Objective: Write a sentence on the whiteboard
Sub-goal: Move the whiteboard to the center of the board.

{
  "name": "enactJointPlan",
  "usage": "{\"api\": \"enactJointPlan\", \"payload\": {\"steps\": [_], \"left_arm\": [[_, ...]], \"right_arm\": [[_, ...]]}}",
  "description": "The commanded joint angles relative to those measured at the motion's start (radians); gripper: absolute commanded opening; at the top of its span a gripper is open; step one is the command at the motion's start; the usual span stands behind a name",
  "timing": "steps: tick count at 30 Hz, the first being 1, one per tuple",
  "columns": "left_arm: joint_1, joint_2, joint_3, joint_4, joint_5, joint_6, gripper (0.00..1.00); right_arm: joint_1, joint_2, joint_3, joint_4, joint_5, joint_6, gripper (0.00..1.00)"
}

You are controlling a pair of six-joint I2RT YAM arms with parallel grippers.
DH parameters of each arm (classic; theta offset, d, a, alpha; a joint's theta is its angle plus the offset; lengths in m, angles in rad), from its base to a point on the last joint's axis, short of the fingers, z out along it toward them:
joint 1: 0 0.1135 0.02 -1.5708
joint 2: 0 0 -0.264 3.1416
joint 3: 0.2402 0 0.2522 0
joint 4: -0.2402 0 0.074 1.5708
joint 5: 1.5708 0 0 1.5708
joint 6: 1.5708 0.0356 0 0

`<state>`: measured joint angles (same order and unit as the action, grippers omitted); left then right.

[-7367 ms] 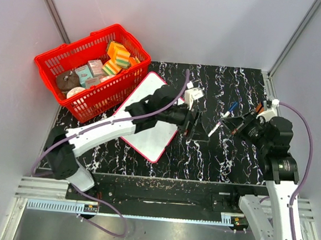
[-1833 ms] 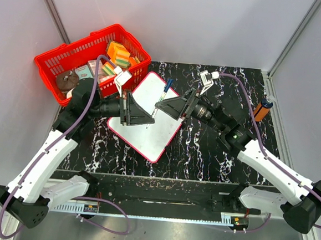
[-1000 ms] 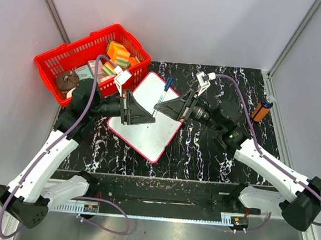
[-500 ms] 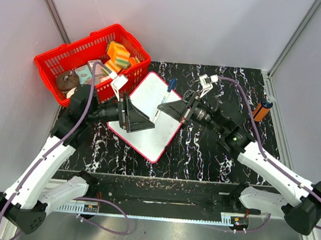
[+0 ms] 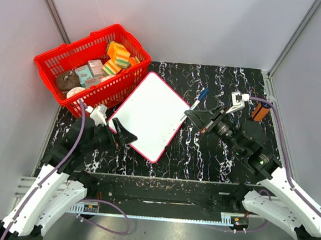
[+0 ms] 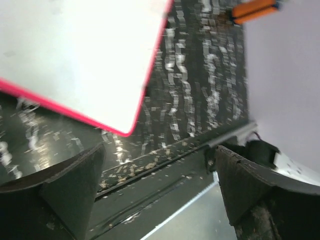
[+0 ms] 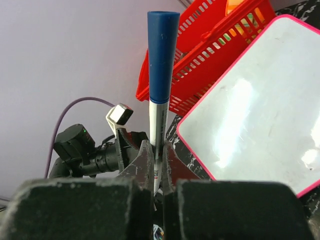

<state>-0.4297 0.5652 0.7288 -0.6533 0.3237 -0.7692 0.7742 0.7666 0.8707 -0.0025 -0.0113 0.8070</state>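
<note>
Top view: whiteboard (image 5: 149, 116) is lying flat on the counter (image 5: 213, 157), its far-left edge just beside the red basket (image 5: 77, 49). The left claw (image 5: 123, 134) is hovering at the board's near-left edge, jaws apart. The right claw (image 5: 201, 116) is sitting just off the board's right edge, clamping a blue-capped marker (image 5: 199, 97).

Left wrist: fingers are standing wide with nothing between them, and the board's pink-rimmed corner is showing above.

Right wrist: jaws are pinching the marker's barrel, cap pointing up.

Smooth, glossy whiteboard (image 5: 148, 115) with a pink plastic rim, on a shiny black white-veined tabletop (image 5: 196, 156). Red plastic lattice basket (image 5: 104, 95) at ten o'clock. Marker (image 7: 163, 55) with matt blue plastic cap.
</note>
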Motion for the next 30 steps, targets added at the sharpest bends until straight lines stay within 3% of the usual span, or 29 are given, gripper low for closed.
{"api": "enactJointPlan", "payload": {"steps": [1, 10, 18, 20, 25, 27, 30], "left_arm": [[0.017, -0.008, -0.058, -0.069, -0.206, -0.113, 0.94], [0.085, -0.001, -0.252, 0.142, -0.239, -0.142, 0.91], [0.187, -0.045, -0.451, 0.593, -0.101, -0.114, 0.82], [0.215, -0.037, -0.506, 0.718, -0.049, -0.122, 0.77], [0.229, -0.056, -0.526, 0.796, -0.037, -0.084, 0.63], [0.232, -0.057, -0.523, 0.808, -0.037, -0.056, 0.48], [0.233, -0.032, -0.542, 0.877, -0.005, -0.053, 0.36]], "right_arm": [[0.005, -0.032, -0.010, -0.056, 0.071, -0.023, 0.00], [0.004, -0.076, -0.009, -0.089, 0.096, -0.025, 0.00], [0.004, -0.073, -0.015, -0.094, 0.109, -0.028, 0.00], [0.004, -0.073, -0.016, -0.094, 0.112, -0.029, 0.00], [0.005, -0.069, -0.018, -0.094, 0.111, -0.029, 0.00], [0.005, -0.061, -0.016, -0.094, 0.111, -0.029, 0.00], [0.005, -0.053, -0.015, -0.093, 0.111, -0.032, 0.00]]}}
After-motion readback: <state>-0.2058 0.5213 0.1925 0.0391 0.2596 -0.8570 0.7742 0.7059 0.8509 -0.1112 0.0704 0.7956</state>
